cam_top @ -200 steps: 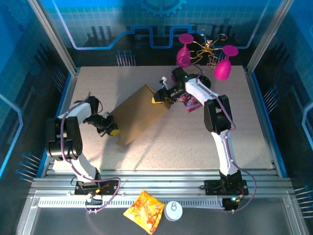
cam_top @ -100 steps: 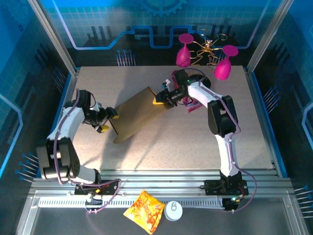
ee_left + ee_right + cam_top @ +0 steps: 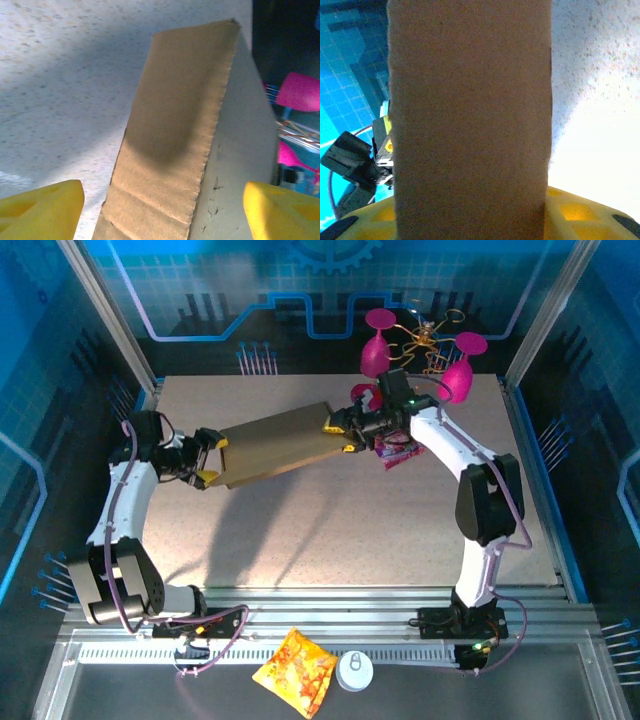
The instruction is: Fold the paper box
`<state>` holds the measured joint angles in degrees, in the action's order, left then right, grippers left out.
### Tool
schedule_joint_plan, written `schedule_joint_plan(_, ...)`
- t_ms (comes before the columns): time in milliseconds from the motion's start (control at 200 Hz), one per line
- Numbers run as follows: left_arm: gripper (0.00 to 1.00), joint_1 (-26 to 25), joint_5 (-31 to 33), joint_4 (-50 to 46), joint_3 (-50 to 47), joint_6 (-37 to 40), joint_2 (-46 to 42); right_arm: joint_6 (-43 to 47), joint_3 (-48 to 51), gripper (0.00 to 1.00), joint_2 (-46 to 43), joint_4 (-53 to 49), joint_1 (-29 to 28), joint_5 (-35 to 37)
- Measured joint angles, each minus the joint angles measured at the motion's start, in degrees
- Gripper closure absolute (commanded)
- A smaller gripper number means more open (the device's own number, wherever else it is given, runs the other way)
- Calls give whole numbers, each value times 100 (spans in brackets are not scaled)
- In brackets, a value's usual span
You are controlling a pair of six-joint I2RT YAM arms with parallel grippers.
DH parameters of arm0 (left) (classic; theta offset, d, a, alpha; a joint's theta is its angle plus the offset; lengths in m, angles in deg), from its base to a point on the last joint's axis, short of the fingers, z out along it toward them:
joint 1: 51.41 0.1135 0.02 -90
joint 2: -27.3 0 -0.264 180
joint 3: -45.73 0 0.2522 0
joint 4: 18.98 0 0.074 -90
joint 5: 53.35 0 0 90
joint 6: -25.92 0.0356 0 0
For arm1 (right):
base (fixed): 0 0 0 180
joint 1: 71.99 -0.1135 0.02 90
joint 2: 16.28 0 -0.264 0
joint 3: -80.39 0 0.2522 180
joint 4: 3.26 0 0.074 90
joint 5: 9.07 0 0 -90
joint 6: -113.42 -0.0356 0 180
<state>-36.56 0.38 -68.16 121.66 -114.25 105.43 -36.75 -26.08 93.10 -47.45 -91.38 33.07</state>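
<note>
Between the spread jaws of left gripper sits the paper box; right gripper clamps its far end, likely steadying it for folding.

A speckled beige table carries a small pink packet near its back.

Paper box: matt brown corrugated cardboard, rough cut edges. Table: speckled matt surface.
</note>
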Motion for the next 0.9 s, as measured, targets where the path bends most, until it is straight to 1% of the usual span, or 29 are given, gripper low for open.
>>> schedule_joint_plan(180,12,-15,-588,1130,-278,-916,55,-688,267,65,-282,-74,299,-28)
schedule_joint_plan(260,11,-101,-820,1718,-544,-1399,92,-925,273,66,-302,-98,446,-55)
schedule_joint_plan(320,11,-195,-973,1961,-667,-1657,153,-1102,282,66,-302,-87,522,-63)
schedule_joint_plan(405,8,-280,-1095,2221,-800,-1958,208,-1344,323,66,-302,-28,560,-72)
schedule_joint_plan(530,8,-319,-1220,2736,-887,-2452,323,-1554,337,66,-302,13,555,-116)
schedule_joint_plan(655,8,-407,-1283,3117,-887,-2756,518,-1641,341,66,-302,13,557,-149)
schedule_joint_plan(785,11,-584,-1375,3348,-887,-3010,627,-1700,398,66,-302,52,555,-179)
schedule_joint_plan(901,22,-785,-1427,3576,-946,-3270,638,-1705,463,65,-302,101,555,-210)
